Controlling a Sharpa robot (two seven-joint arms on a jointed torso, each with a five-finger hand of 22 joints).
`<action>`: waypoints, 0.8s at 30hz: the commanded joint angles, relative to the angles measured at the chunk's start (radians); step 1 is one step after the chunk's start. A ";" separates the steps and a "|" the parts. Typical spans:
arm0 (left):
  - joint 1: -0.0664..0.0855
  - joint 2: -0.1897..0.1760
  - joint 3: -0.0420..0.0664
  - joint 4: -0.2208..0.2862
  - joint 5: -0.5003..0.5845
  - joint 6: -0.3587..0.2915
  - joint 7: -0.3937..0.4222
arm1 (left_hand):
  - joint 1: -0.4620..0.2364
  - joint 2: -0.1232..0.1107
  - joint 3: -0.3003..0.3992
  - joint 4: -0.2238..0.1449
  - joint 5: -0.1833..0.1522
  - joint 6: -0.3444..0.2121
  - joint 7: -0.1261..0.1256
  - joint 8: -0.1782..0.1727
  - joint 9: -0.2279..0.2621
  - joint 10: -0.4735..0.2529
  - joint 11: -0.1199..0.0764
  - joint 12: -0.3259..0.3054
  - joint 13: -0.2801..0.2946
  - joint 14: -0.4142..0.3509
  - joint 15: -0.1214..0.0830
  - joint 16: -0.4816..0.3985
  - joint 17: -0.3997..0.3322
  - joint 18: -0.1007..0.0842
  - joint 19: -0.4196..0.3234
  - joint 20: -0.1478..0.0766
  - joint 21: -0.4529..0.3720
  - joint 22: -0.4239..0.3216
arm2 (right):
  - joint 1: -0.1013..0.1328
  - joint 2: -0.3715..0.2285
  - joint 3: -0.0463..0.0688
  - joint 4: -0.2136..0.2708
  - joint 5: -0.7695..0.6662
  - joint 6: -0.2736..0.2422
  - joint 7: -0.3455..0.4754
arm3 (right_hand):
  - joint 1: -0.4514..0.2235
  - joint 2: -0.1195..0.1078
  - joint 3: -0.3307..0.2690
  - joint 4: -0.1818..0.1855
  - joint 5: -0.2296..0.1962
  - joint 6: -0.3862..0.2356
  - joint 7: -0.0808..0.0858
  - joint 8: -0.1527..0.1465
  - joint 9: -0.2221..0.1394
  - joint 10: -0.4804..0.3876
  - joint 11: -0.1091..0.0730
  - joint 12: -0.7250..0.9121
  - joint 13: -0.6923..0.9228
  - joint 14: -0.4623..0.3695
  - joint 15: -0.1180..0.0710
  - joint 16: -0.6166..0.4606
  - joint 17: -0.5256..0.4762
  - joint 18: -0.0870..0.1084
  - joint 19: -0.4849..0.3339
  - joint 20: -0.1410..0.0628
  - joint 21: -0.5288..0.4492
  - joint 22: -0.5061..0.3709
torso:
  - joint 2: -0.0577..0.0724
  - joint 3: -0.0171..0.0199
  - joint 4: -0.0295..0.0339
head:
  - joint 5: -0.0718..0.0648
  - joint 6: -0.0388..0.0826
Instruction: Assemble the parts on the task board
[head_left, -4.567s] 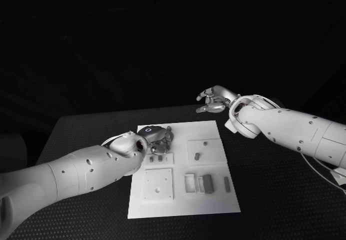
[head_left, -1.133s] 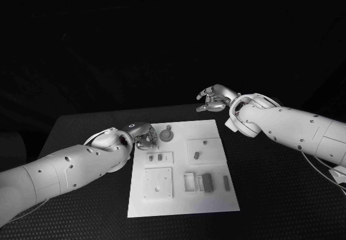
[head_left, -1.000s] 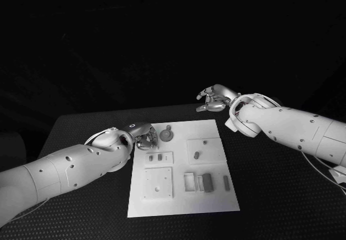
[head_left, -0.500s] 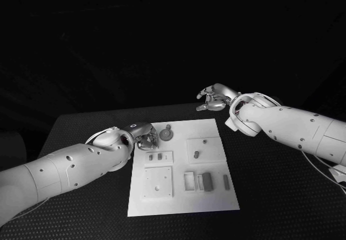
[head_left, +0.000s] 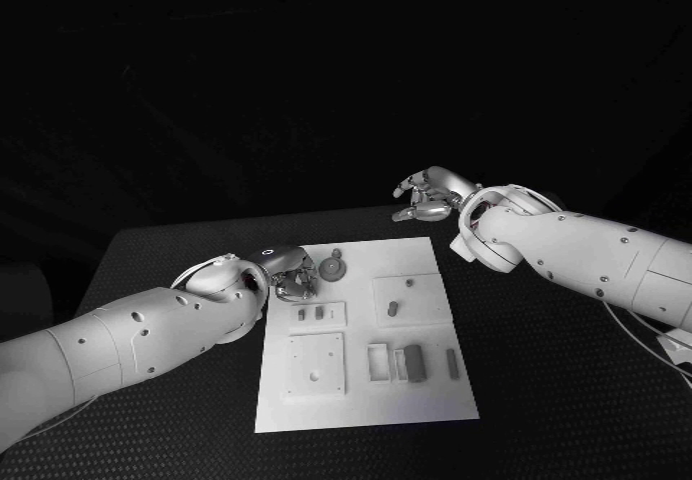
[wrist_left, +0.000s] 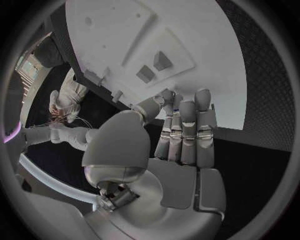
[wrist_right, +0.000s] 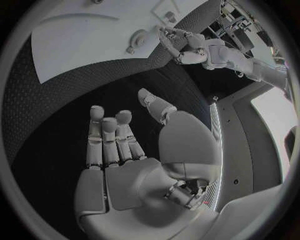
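Note:
The white task board (head_left: 433, 395) lies in the middle of the black table. A round grey part (head_left: 335, 268) lies near its far edge. My left hand (head_left: 293, 273) hovers at the board's far left edge, just left of that part, with its fingers (wrist_left: 187, 125) bent, the thumb closed against the index finger and nothing in them. Two small grey parts (wrist_left: 154, 66) stand in a raised block close to those fingertips. My right hand (head_left: 428, 198) hangs above the table beyond the board's far right corner, its fingers (wrist_right: 109, 137) extended and empty.
The board also carries a square block (head_left: 408, 300) with two grey pieces, a flat square plate (head_left: 317, 365) and several upright grey parts (head_left: 414, 364) near the front right. The right wrist view shows the board (wrist_right: 81, 40) and the left hand (wrist_right: 172, 37) far off.
Since 4.6 s ago my left hand has drawn back to the left off the round part, which now lies uncovered. Over the last second it has barely shifted. The right hand has stayed put.

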 joint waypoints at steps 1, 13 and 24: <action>0.001 0.002 0.000 0.001 0.000 0.021 -0.003 | -0.003 0.006 0.004 0.001 0.006 0.007 0.003 0.004 0.001 0.008 0.000 -0.002 0.001 0.007 0.002 0.004 0.002 0.057 -0.002 -0.004 -0.002 0.018 | 0.000 0.000 0.000 0.002 -0.001 0.010 0.009 | 0.000 0.003 -0.002 -0.002 0.003 0.007 0.016 0.003 -0.001 -0.140 0.003 0.005 -0.002 0.001 -0.005 0.005 -0.001 0.016 -0.001 0.007 -0.005 0.001 | 0.000 0.0002 0.0001 | 0.000 -0.001; 0.001 0.009 -0.001 -0.006 0.000 0.050 -0.012 | -0.004 0.007 0.003 0.001 0.006 0.007 0.003 0.004 0.001 0.008 0.000 -0.003 0.001 0.008 0.002 0.005 0.002 0.056 -0.002 -0.004 -0.002 0.018 | 0.000 -0.001 0.000 0.003 -0.001 0.009 0.009 | 0.000 0.003 -0.002 -0.002 0.003 0.007 0.016 0.003 -0.001 -0.141 0.003 0.005 -0.002 0.001 -0.005 0.005 -0.002 0.016 -0.001 0.007 -0.005 0.001 | 0.000 0.0007 -0.0002 | 0.000 -0.002; 0.000 0.024 -0.007 -0.018 -0.001 0.052 -0.009 | -0.006 0.007 0.002 0.001 0.006 0.007 0.003 0.004 0.000 0.008 0.000 -0.004 0.000 0.008 0.002 0.005 0.003 0.056 -0.003 -0.004 -0.003 0.018 | 0.000 0.000 0.000 0.002 -0.001 0.008 0.010 | 0.000 0.003 -0.002 -0.002 0.003 0.006 0.016 0.003 -0.002 -0.141 0.003 0.005 -0.003 0.001 -0.005 0.006 -0.002 0.016 -0.001 0.007 -0.005 0.001 | 0.000 0.0008 -0.0011 | -0.002 -0.003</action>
